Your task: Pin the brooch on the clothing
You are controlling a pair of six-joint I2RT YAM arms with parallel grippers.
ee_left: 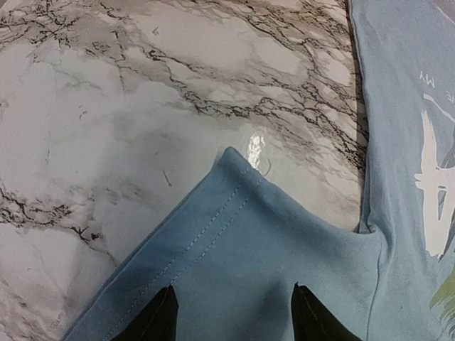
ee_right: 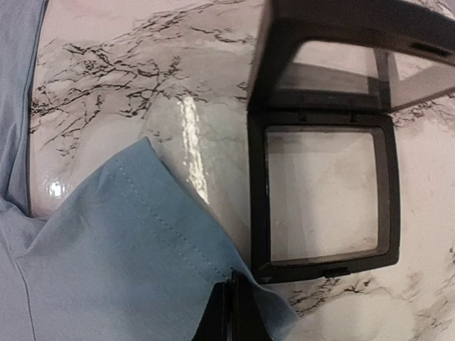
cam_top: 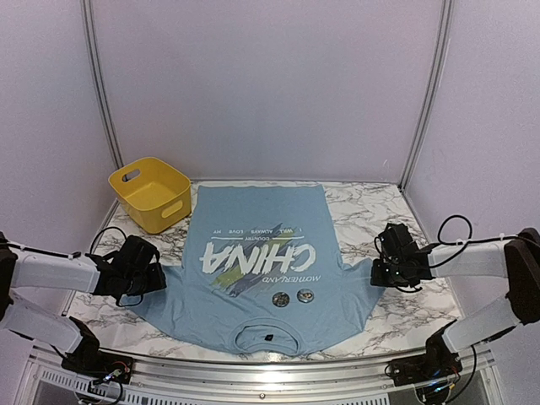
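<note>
Far left, a yellow bin [cam_top: 150, 194] sits on the marble counter [cam_top: 363, 211]. The left end effector [ee_left: 231, 316] hangs over a sleeve, fingers spread apart. The light blue T-shirt [cam_top: 253, 278] lies flat mid-counter, collar nearest the arms, with 2 round brooches [cam_top: 281, 298] [cam_top: 305, 296] lying side by side on it between lettering and collar. The right end effector [ee_right: 231, 312] has its fingers pressed together at the other sleeve's hem, beside an open black case [ee_right: 323, 199].
</note>
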